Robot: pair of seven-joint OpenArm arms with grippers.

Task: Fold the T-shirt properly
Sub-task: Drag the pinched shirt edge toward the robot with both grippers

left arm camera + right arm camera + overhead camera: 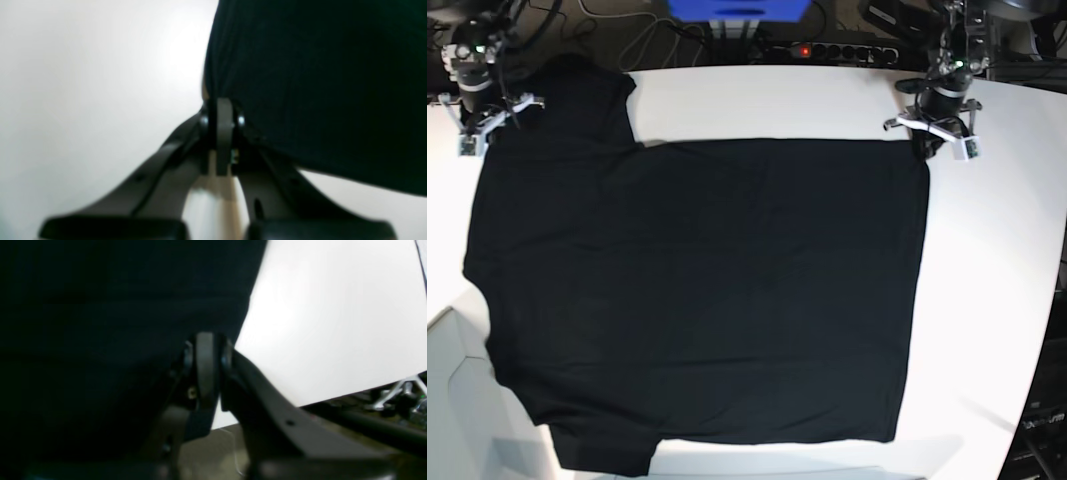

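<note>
Left gripper [224, 110]: jaws stood closed, pinching the black cloth of the T-shirt [697, 290] at its far corner, on the base view's right.
Right gripper [206, 350]: sat at the shirt's other far corner by the sleeve; the jaws looked nearly together with dark cloth against them, but whether they gripped it I could not tell.
T-shirt position: lay spread flat on the white table [997, 250], covering most of it, plain black side up; no print showed.
Done: the garment appeared opened out and smoothed, with only faint creases.
Left to do: no fold showed yet, so by my judgement all of the folding remained.
Long axis: ran left to right across the base view.
Pointing: sleeves [587, 90] and shoulders lay toward that view's left, straight hem [915, 290] toward its right.
Edges: far edge lay near the grippers, near edge reached almost to the table's front.
</note>
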